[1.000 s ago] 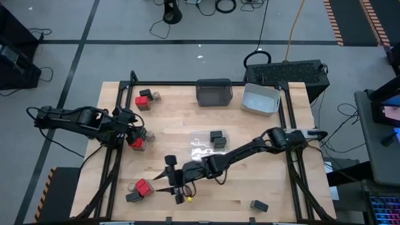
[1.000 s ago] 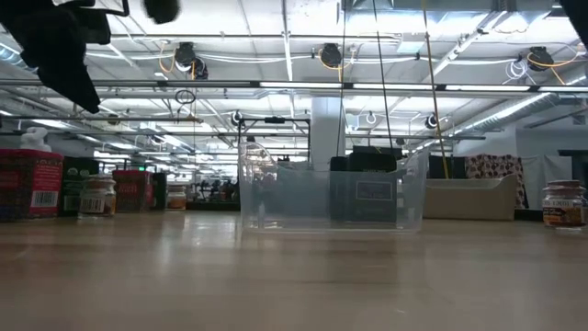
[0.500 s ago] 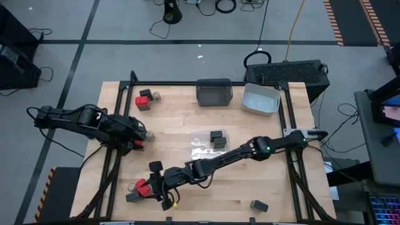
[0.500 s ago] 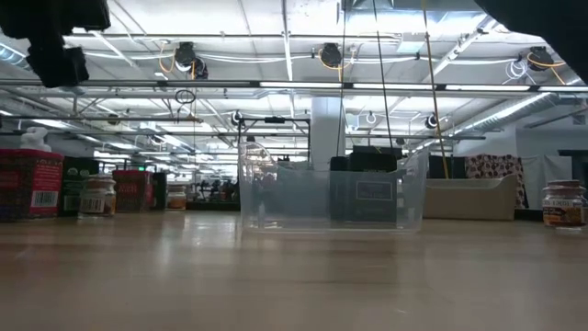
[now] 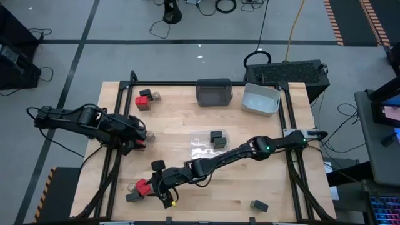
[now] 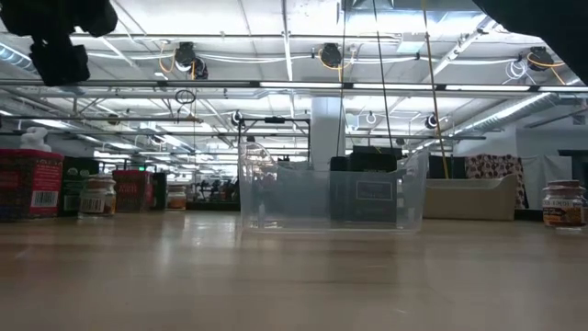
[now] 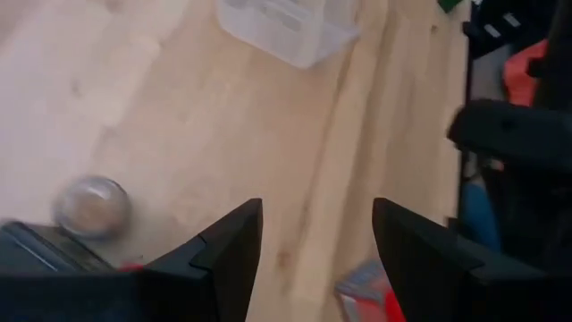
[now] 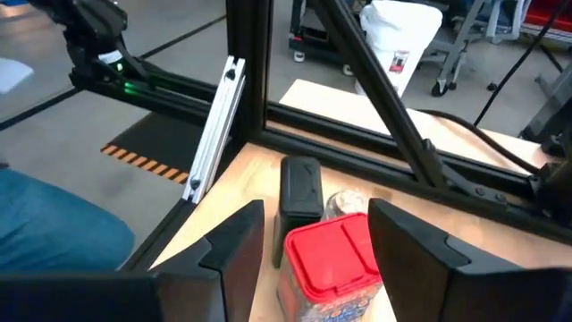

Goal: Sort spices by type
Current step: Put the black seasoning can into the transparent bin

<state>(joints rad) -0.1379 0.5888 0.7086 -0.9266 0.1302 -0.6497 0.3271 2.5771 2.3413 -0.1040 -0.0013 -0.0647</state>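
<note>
My right gripper reaches across to the table's near left corner and is open. A red-topped spice stands just ahead, between the lines of its fingers; whether they touch it I cannot tell. A dark boxy spice and a round jar stand behind it. My left gripper hangs open at the left edge, over a red-topped spice and a jar. It holds nothing.
A clear bin at mid-table holds two dark spices. A dark grey bin and a light grey bin stand at the far edge. A red, a dark and a jar spice group at far left. One dark spice lies near right.
My right gripper has gone toward the table's left edge, up to the red-topped spice in the near left corner, with the arm stretching out low across the table. My left gripper has turned at the wrist while moving a short way toward the table's near side. Neither has opened or shut.
</note>
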